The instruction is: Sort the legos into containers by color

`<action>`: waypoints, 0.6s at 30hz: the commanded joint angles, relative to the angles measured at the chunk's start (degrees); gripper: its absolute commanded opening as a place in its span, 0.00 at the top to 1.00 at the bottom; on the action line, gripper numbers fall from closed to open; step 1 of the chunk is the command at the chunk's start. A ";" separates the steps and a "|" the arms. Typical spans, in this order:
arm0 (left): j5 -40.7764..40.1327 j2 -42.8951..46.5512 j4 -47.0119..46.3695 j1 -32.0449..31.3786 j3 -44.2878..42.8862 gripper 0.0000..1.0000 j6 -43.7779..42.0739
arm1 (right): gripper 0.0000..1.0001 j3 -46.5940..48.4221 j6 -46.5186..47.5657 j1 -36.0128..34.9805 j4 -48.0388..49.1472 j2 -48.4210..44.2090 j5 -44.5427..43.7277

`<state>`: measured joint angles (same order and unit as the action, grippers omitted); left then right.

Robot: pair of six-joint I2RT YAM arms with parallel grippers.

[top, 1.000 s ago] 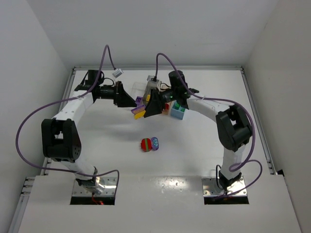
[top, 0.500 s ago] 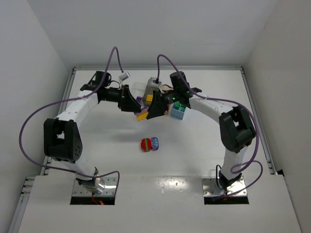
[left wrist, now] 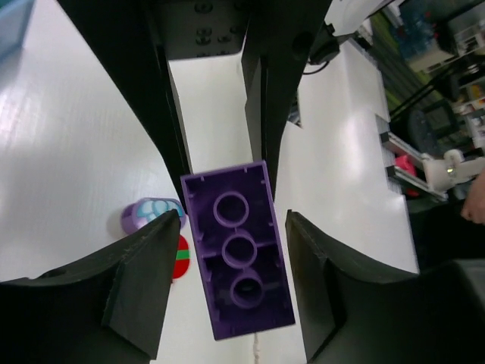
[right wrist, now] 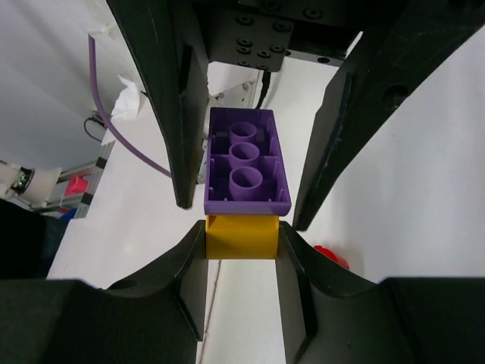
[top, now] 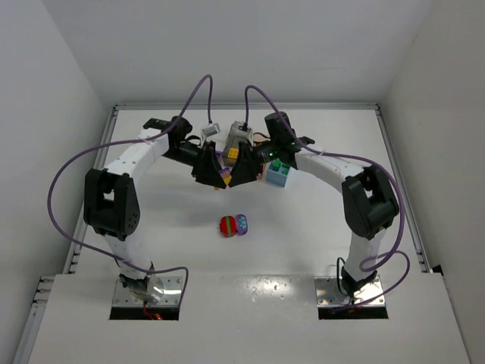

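Observation:
My right gripper (right wrist: pixel 241 231) is shut on a yellow lego (right wrist: pixel 241 236) with a purple lego (right wrist: pixel 244 161) stuck to its far end, held above the table. My left gripper (left wrist: pixel 231 220) is open. Its fingers (left wrist: pixel 136 288) flank the purple lego (left wrist: pixel 239 250) with a gap on each side. In the top view the two grippers meet nose to nose at the back middle, left (top: pixel 214 171) and right (top: pixel 233 174), with the purple lego (top: pixel 223 175) between them. A light blue container (top: pixel 277 175) holds a green lego (top: pixel 279 164). A clear container (top: pixel 218 139) stands behind the grippers.
A red round-topped lego (top: pixel 227 226) and a purple-blue round one (top: pixel 242 223) lie together mid-table, also in the left wrist view (left wrist: pixel 180 258) (left wrist: pixel 151 214). Both arms arch over the back half of the table. White walls close in the sides.
My left arm has swung right and its open fingers now straddle the purple lego. My right gripper has barely moved, still holding the yellow and purple legos.

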<state>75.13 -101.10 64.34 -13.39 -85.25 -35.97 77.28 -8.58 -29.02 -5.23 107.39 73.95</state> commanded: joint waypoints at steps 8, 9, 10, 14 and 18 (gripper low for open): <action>3.62 -0.33 10.20 0.91 -3.77 0.29 -10.88 | 1.00 -3.01 4.71 -0.34 0.05 -4.30 1.11; 3.62 -0.33 10.20 0.91 -3.78 0.29 -10.88 | 1.00 -3.01 4.71 -0.34 0.05 -4.30 0.58; 3.62 -0.33 10.20 0.91 -3.78 0.29 -10.88 | 1.00 -3.53 4.71 -0.34 -0.47 -4.30 0.58; 3.01 -0.33 10.20 0.91 -3.78 0.40 -11.40 | 1.00 -3.53 4.71 -0.34 -0.48 -4.83 0.58; 3.00 -0.33 10.20 0.91 -3.78 0.56 -11.41 | 1.00 -1.60 4.71 -0.87 -0.48 -4.30 1.11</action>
<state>75.90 -102.41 74.30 -12.93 -87.13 -44.51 73.84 -6.00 -29.36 -7.05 105.38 73.87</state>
